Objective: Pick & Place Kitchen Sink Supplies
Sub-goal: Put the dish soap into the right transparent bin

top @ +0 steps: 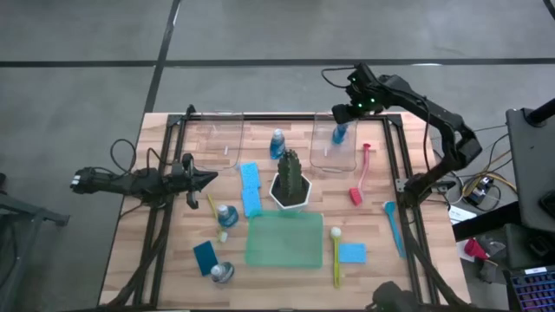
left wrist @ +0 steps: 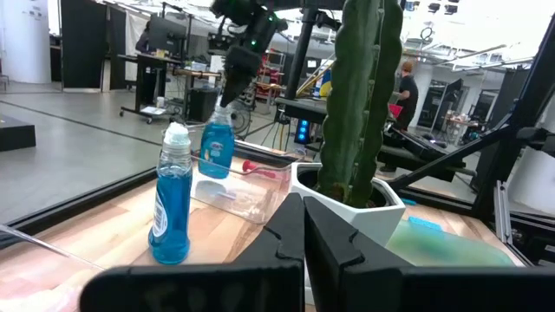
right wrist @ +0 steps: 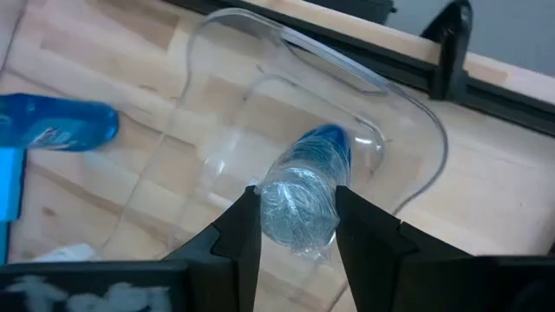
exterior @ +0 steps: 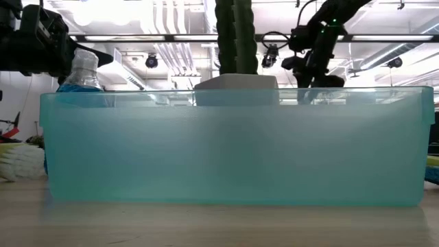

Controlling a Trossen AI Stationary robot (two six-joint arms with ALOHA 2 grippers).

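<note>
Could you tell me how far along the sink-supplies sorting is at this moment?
Nothing looks sorted yet: both clear bins show empty. In hand: the right hand holds a blue bottle over the right bin. Left: three more bottles, four sponges and the brushes lie around the table. The left hand waits, shut, at the table's left.

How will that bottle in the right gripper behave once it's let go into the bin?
The bottle is gripped at its cap end by the right gripper, hanging over the clear bin. It looks tall and narrow, so it will probably tip on landing. Being round, it may then roll. Its smooth plastic could slip.
</note>
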